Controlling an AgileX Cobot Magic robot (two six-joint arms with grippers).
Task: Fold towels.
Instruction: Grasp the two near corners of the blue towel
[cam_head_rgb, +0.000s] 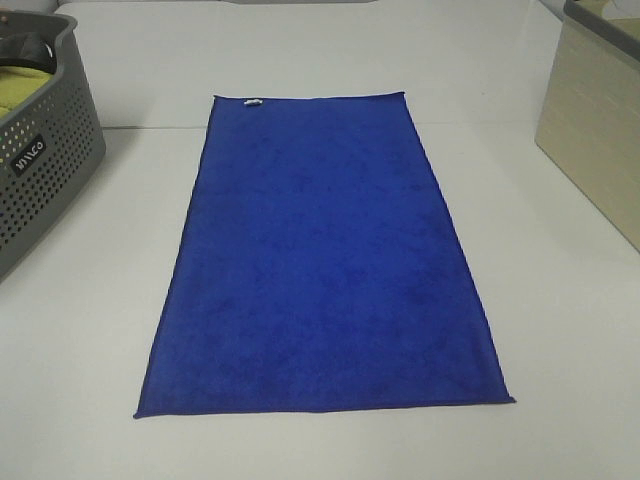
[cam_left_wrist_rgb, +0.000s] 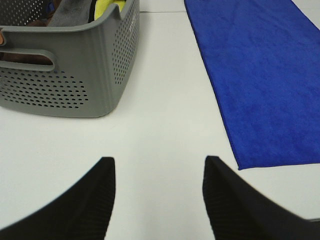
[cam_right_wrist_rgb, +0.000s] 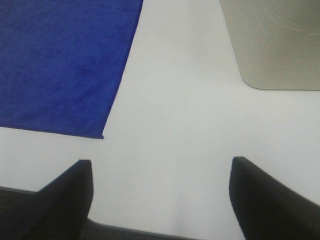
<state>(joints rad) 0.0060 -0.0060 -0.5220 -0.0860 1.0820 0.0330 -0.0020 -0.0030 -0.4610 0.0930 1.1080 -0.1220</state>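
Note:
A royal-blue towel (cam_head_rgb: 325, 262) lies flat and fully spread on the white table, its long side running away from me, with a small white tag (cam_head_rgb: 252, 101) at the far short edge. No arm shows in the exterior high view. In the left wrist view my left gripper (cam_left_wrist_rgb: 157, 200) is open and empty over bare table, short of the towel's near left corner (cam_left_wrist_rgb: 240, 167). In the right wrist view my right gripper (cam_right_wrist_rgb: 160, 200) is open and empty over bare table, short of the towel's near right corner (cam_right_wrist_rgb: 101, 136).
A grey perforated basket (cam_head_rgb: 40, 160) stands at the left, holding a yellow-green cloth (cam_left_wrist_rgb: 107, 6) and other fabric. A beige bin (cam_head_rgb: 595, 130) stands at the right, also in the right wrist view (cam_right_wrist_rgb: 272, 42). The white table (cam_head_rgb: 560, 330) surrounds the towel.

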